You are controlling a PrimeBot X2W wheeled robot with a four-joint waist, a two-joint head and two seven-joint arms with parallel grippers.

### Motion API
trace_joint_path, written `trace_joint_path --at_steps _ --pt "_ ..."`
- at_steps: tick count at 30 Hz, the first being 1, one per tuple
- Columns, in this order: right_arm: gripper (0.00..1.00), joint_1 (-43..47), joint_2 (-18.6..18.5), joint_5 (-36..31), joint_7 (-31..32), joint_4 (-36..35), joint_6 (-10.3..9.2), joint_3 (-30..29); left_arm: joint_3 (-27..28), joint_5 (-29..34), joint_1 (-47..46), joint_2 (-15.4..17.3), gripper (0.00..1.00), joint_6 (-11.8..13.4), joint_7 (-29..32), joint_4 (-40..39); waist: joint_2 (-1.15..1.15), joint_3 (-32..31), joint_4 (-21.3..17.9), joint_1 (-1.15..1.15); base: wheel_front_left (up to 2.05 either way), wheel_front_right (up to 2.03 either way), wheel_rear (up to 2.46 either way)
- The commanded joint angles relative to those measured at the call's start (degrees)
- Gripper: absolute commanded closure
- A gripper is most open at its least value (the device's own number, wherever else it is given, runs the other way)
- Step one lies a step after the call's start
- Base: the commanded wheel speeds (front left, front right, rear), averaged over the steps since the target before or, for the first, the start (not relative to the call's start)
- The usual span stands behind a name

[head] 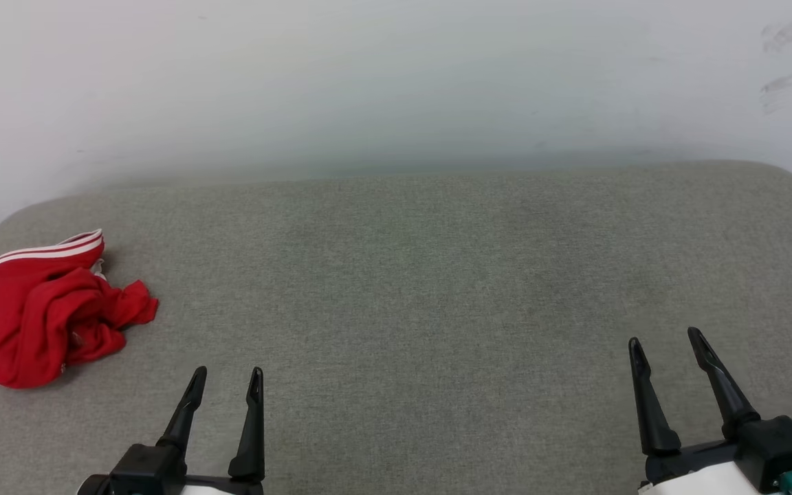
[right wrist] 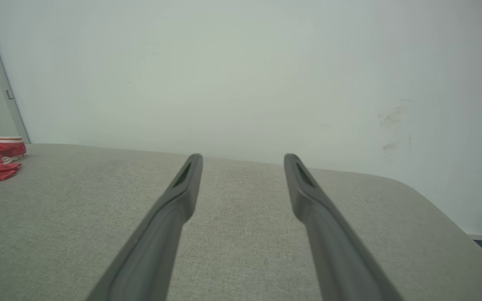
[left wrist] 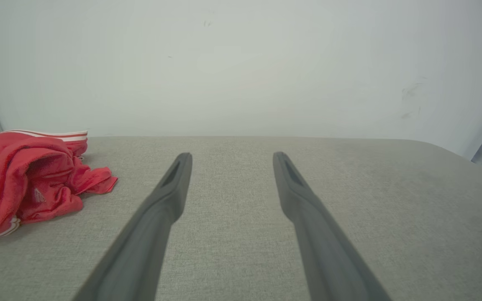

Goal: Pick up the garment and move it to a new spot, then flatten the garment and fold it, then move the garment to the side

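- Picking up is the step in hand, and the left gripper (head: 228, 375) is looking better placed. It should be swinging left and coming down on the thick middle of the garment (head: 45, 309), not on a loose flap.
- It and the right gripper (head: 665, 338) are both hanging released, fingers spread, gripping nothing.
- The garment is lying crumpled at the left edge of the grey padded surface (head: 437, 275). It is sitting left of and slightly beyond the left gripper, apart from it, and well apart from the right gripper.
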Motion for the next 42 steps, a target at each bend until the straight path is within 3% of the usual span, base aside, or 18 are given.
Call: trace_joint_path --at_steps 1,10,30,42 --pt "0.0 0.6 0.1 -1.1 -0.5 -0.6 -0.02 0.1 0.1 0.9 0.7 -0.1 0.0 -0.1 -0.6 -0.1 0.0 0.1 0.5 0.0 0.0 0.0 0.0" --pt "0.0 1.0 0.1 -1.0 -0.9 -0.8 -0.02 1.6 1.8 1.8 0.3 -0.1 0.0 -0.5 -0.9 -0.5 0.0 0.6 5.8 0.0 0.0 0.0 0.0" --pt "0.0 0.8 0.1 1.0 -0.8 1.4 -0.02 4.7 3.6 2.3 1.4 -0.1 0.0 -0.8 -0.9 -0.2 0.0 -0.2 21.8 0.0 0.0 0.0 0.0" --pt "0.0 0.3 0.1 1.0 -0.8 2.2 -0.02 6.4 4.1 1.4 2.1 -0.1 0.0 -1.5 -0.9 -0.5 0.0 -0.5 25.2 0.0 0.0 0.0 0.0"
